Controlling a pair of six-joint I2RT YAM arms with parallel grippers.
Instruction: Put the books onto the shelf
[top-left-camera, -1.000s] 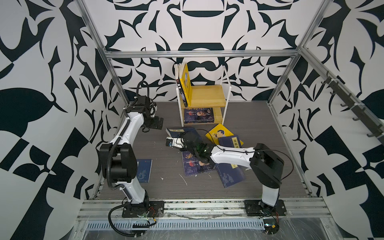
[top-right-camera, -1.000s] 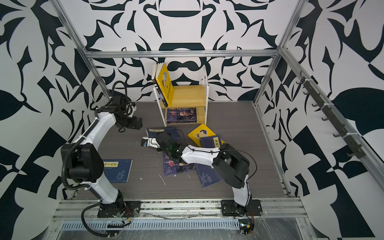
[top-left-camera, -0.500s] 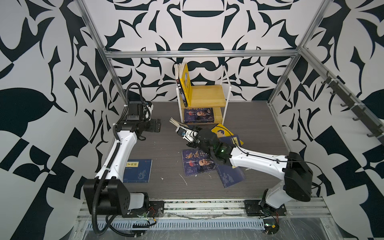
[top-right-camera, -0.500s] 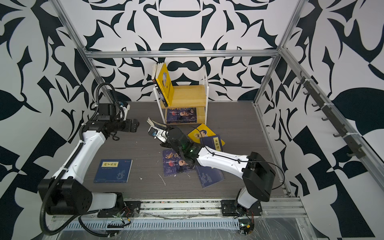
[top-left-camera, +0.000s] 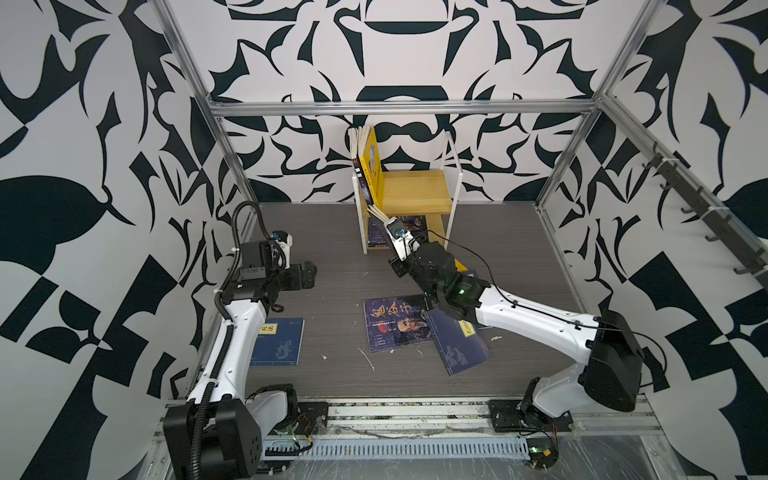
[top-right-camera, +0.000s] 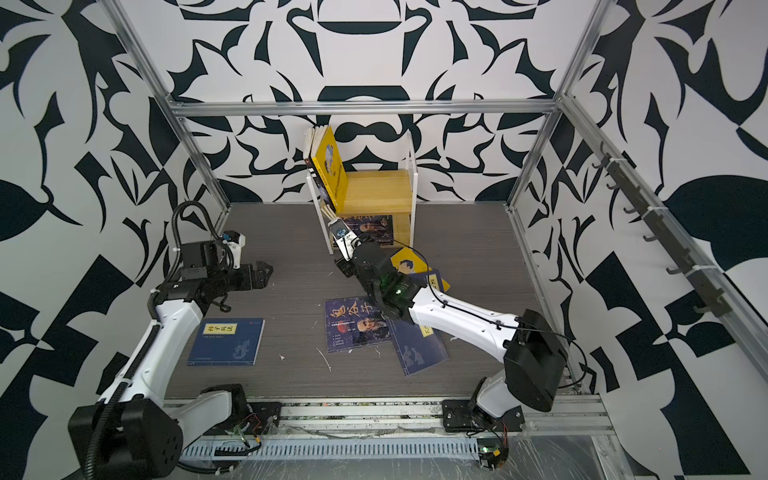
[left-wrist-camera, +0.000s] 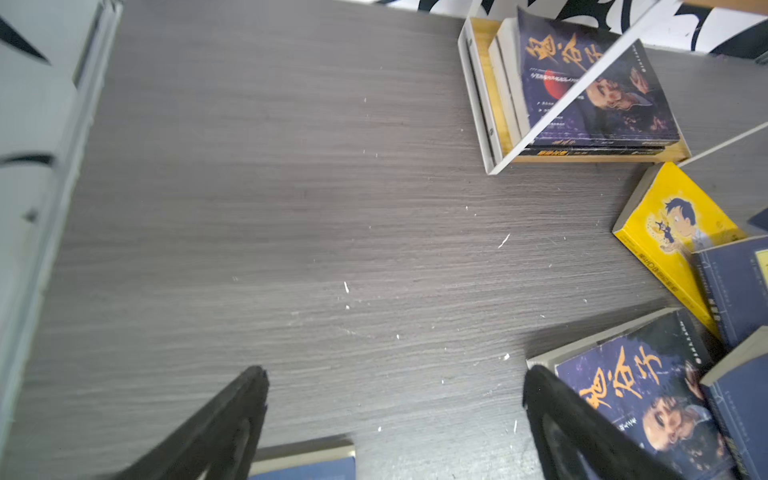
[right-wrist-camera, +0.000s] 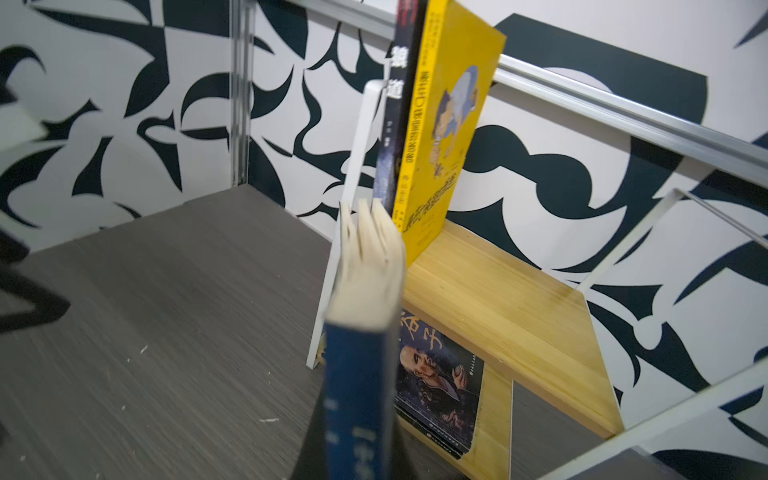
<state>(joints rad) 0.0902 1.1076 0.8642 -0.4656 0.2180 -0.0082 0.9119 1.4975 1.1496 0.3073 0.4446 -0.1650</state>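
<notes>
Jaws on the left gripper (top-left-camera: 311, 275) stand wide apart, empty; those on the right gripper (top-left-camera: 390, 237) are clamped on the held navy book (top-left-camera: 376, 212).

In both top views that book is tilted, its fanned page edges up at the front left post of the shelf (top-left-camera: 415, 193), which stands midway along the table's (top-left-camera: 332, 249) back edge. Half a second ago I had it over open table, short of the shelf; a second ago the right arm was low over the pile. The left arm has drawn back from the back left corner. A few books lean at the top tier's left end, the yellow book (top-right-camera: 330, 166) outermost; a portrait book (top-right-camera: 374, 226) sits in the lower tier. A strip-titled navy book (top-right-camera: 228, 340) lies near the left edge. Mid-table, a loose navy book (top-right-camera: 419, 353) overlaps a second portrait book (top-right-camera: 353, 328).

In the left wrist view I see open fingers (left-wrist-camera: 232, 415) over bare table and the cartoon book (left-wrist-camera: 673, 232) near the shelf's foot.

In the right wrist view the navy spine sits between dark, blurred fingers. I cannot tell whether the pages touch the post.
</notes>
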